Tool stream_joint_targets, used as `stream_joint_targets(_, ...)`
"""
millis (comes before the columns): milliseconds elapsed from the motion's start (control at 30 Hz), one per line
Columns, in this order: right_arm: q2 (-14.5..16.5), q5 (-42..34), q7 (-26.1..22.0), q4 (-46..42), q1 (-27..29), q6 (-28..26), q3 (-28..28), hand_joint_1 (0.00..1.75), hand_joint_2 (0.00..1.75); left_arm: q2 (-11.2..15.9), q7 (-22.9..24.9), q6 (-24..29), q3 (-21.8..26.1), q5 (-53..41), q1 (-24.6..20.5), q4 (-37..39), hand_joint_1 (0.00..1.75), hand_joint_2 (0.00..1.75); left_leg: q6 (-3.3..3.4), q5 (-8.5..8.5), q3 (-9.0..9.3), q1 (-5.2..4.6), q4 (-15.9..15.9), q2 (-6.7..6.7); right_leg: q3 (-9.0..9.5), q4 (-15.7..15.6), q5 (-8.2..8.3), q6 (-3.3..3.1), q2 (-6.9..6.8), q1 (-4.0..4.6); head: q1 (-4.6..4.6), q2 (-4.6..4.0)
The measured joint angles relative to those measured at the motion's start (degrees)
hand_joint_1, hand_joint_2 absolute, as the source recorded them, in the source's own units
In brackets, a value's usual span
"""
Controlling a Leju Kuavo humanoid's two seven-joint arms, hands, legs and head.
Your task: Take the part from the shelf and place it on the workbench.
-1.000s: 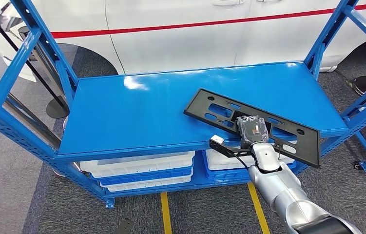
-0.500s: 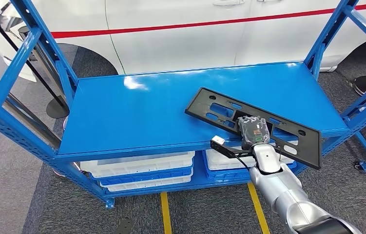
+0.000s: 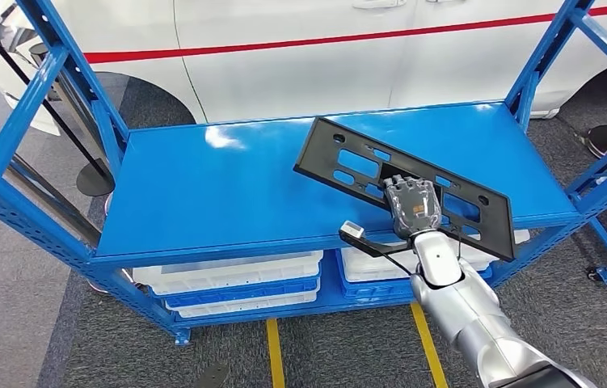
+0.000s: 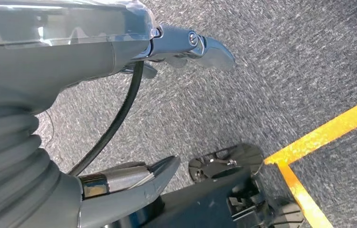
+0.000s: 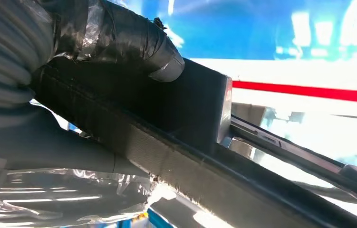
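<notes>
The part is a long flat black plastic plate (image 3: 347, 166) with rectangular cut-outs, tilted up off the blue shelf (image 3: 227, 182) on its right half. My right hand (image 3: 412, 203) grips it at the middle of its near edge, fingers over the top face. In the right wrist view the dark plate (image 5: 190, 156) runs across the frame, with the taped thumb (image 5: 133, 42) pressed on it. My left hand (image 4: 133, 118) hangs by my side over grey carpet, its fingers apart and nothing between them.
The shelf stands in a blue steel rack with slanted posts (image 3: 554, 48) at both ends. White and blue bins (image 3: 235, 283) sit on the level below. A white car (image 3: 348, 48) with a red stripe stands behind. Yellow floor lines (image 3: 274, 352) mark the grey carpet.
My right hand has lifted the plate: its far left end rose off the shelf and the whole plate shifted up and back, now tilted steeper.
</notes>
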Motion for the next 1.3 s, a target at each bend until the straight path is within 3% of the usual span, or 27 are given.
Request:
stream_joint_targets(1033, -0.98, -0.03, -0.15, -2.49, -0.26, 0.00, 3.18, 1.75, 1.75, -0.04, -0.23, -1.99, 0.01, 0.56, 0.01, 0.00, 0.00, 1.75, 0.00, 0.00, -0.02, 0.00, 0.00, 0.00, 0.00, 0.00, 0.00, 0.00, -0.01, -0.01, 0.00, 0.00)
stream_joint_targets(1300, -1.49, 0.01, 0.28, -1.20, -0.98, 0.00, 5.39, 1.75, 1.75, -0.04, 0.10, -1.67, 0.01, -0.04, 0.00, 0.00, 0.00, 1.75, 0.33, -0.18, -0.30, -0.15, 0.52, -0.05, -0.01, -0.11, 0.18, 0.44, -0.02, -0.30, -0.02, 0.00)
